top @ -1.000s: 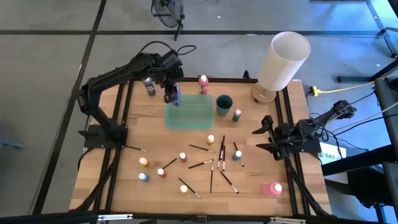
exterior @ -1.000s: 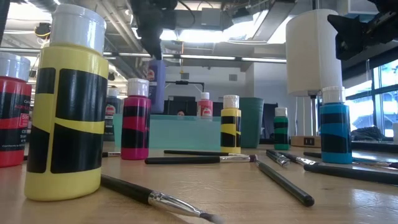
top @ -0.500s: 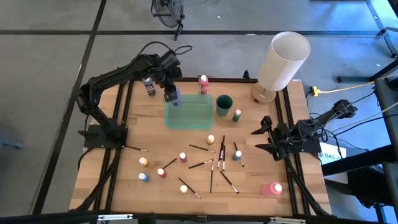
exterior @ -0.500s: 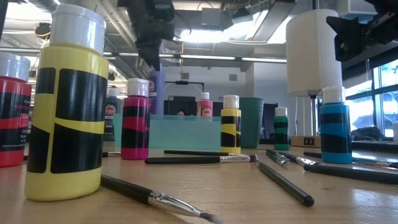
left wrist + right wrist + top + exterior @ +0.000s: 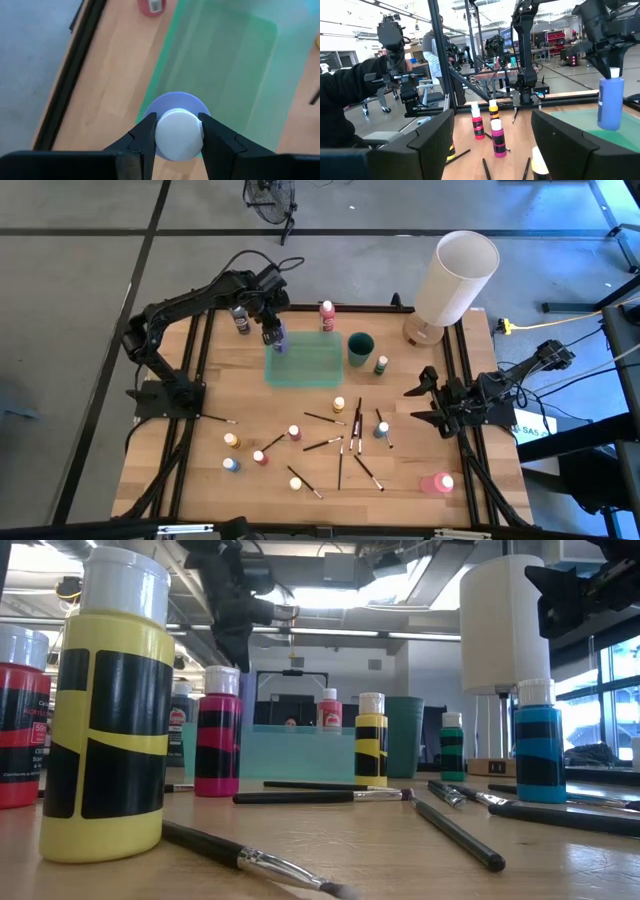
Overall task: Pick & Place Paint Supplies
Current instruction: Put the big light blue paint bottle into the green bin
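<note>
The left gripper (image 5: 178, 131) has its two dark fingers pinched on the white cap of a purple paint bottle (image 5: 178, 107), holding it upright over the far-left corner of the green tray (image 5: 320, 366). From the right arm's own camera the bottle (image 5: 610, 100) hangs just above the tray's edge, a tall lilac-blue cylinder with a narrow white cap.

I'd judge it light and rigid, smooth plastic that could slip or swing if held only by the cap. The cap gives a firm, narrow hold, but the body below could pendulum, so a slow lowering looks wise. It probably won't break if dropped, though it may topple once set down on so small a base.

The tray is translucent green and looks empty. Beside it stand a red bottle (image 5: 327, 315), a dark green cup (image 5: 360, 348) and a small green bottle (image 5: 381, 365). Farther from the tray, loose brushes (image 5: 340, 448) and small yellow, blue, orange and pink bottles lie scattered across the wooden table (image 5: 200, 470).

The right gripper (image 5: 418, 402) waits at the table's right edge, well apart from the tray, fingers spread wide and empty.
</note>
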